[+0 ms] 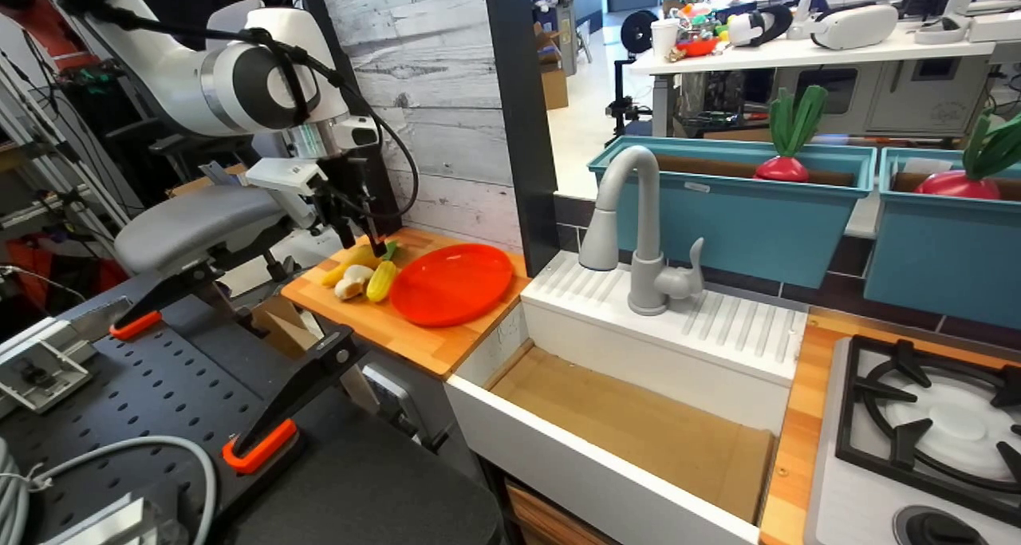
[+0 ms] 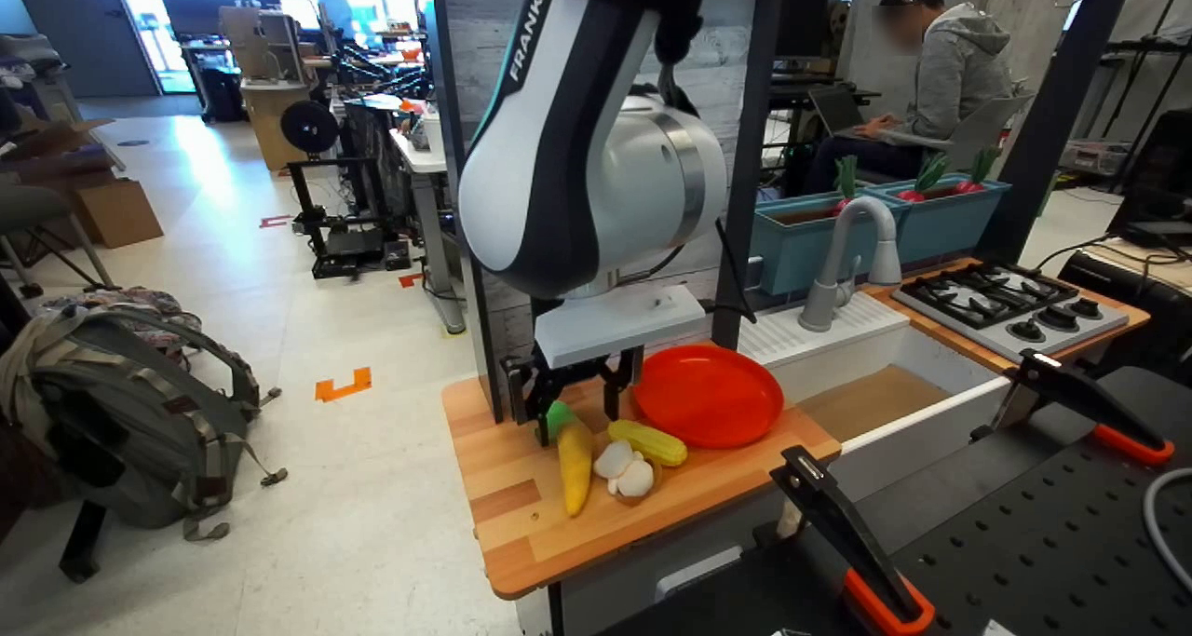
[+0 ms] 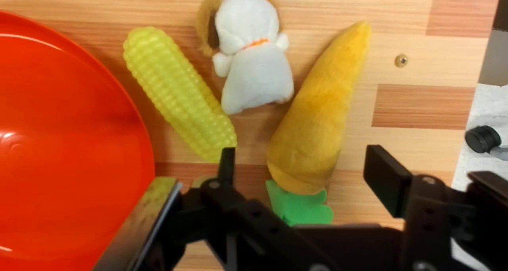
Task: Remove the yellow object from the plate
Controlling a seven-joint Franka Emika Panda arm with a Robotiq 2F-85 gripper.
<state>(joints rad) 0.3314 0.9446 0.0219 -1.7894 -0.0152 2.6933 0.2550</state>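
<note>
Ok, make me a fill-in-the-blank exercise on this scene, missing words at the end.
In the wrist view, lying nearest the plate is a yellow ____.
The leaves on the plush carrot are coloured ____.
Near those leaves, the pincer hangs not shut but ____.
In the wrist view, the plush figure left of the carrot has a body coloured ____.
Missing words: corn cob; green; open; white.
</note>
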